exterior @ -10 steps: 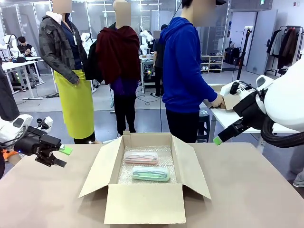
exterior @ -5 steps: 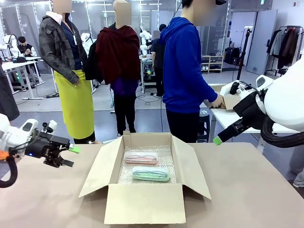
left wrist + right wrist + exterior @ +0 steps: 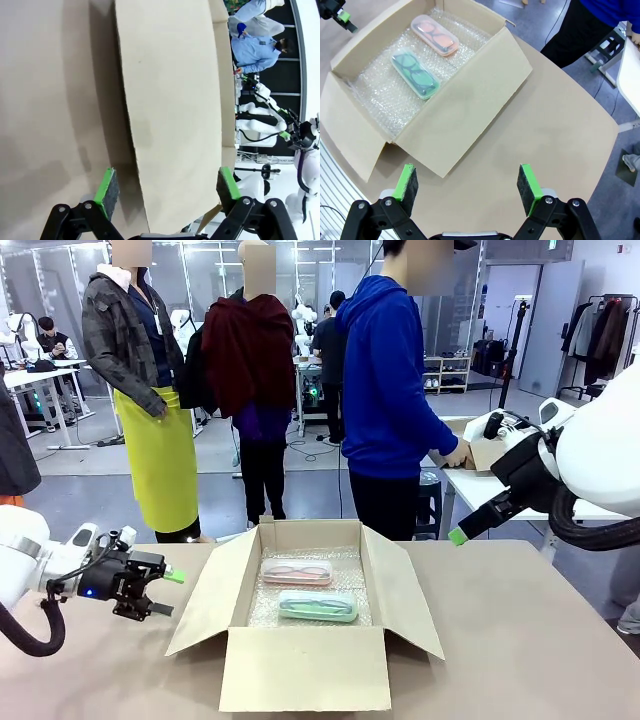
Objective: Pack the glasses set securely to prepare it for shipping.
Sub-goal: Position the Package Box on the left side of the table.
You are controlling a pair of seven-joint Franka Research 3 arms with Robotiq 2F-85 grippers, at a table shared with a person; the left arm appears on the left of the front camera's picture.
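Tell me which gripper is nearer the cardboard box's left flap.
Left. The left gripper, open, hovers just beside the box's left flap; the right gripper, also open, hangs raised beyond the opposite flap, farther away.

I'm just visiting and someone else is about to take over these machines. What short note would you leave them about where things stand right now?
Left pincer: open, holding nothing, low over the table beside the box's left flap.
Right pincer: open, holding nothing, raised off to the right of the cardboard box.
Things: pink case and mint green case lie side by side on bubble wrap inside the box, pink nearer the person.
Done: both cases are in.
Left: all four flaps stand open; the box needs closing, probably the left flap first.
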